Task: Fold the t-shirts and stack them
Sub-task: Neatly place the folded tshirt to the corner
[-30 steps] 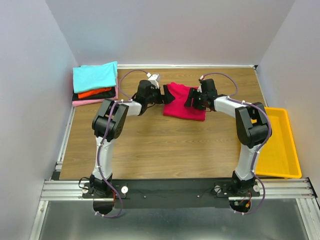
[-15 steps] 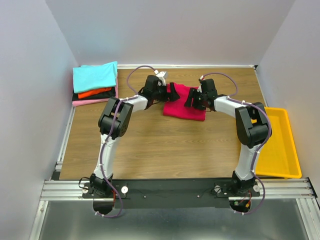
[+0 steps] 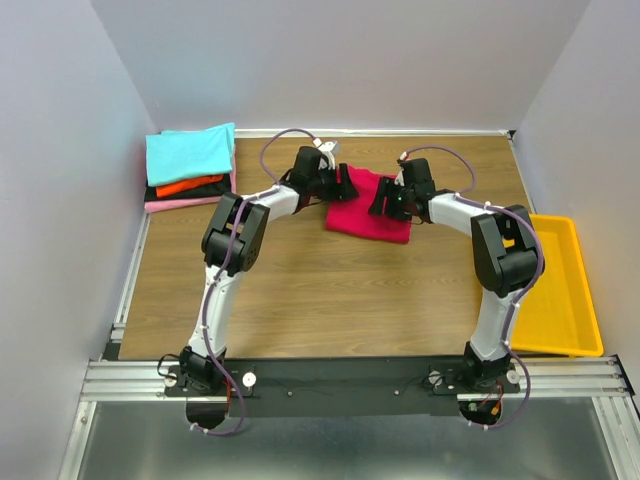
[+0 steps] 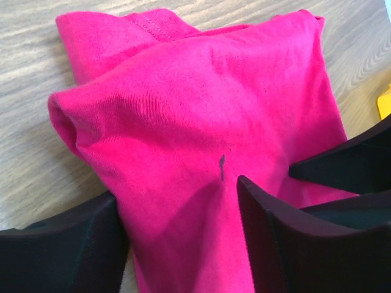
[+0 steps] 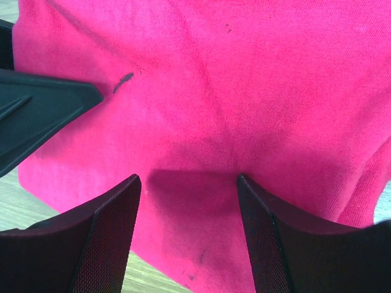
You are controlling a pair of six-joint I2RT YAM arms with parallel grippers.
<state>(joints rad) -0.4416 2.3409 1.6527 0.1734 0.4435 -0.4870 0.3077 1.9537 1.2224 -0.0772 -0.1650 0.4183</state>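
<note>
While the left gripper [image 4: 183, 241] holds its fingers [image 4: 67, 247] apart, one tip sits at the cloth's edge and the other on the crimson t-shirt [image 4: 201, 110]; nothing is clamped. The right gripper [image 5: 189, 235] also has its fingers [image 5: 287, 244] apart, both tips set on the same cloth. Each wrist view shows a tip of the other gripper close by. The crimson t-shirt lies folded on the table [image 3: 330, 290], far of centre. A stack occupies the far left corner: cyan t-shirt [image 3: 190, 152] on top, then orange-red t-shirt [image 3: 188, 185], black t-shirt [image 3: 200, 193], and pink t-shirt [image 3: 180, 204]. A yellow bin [image 3: 560, 290] sits at the right edge.
</note>
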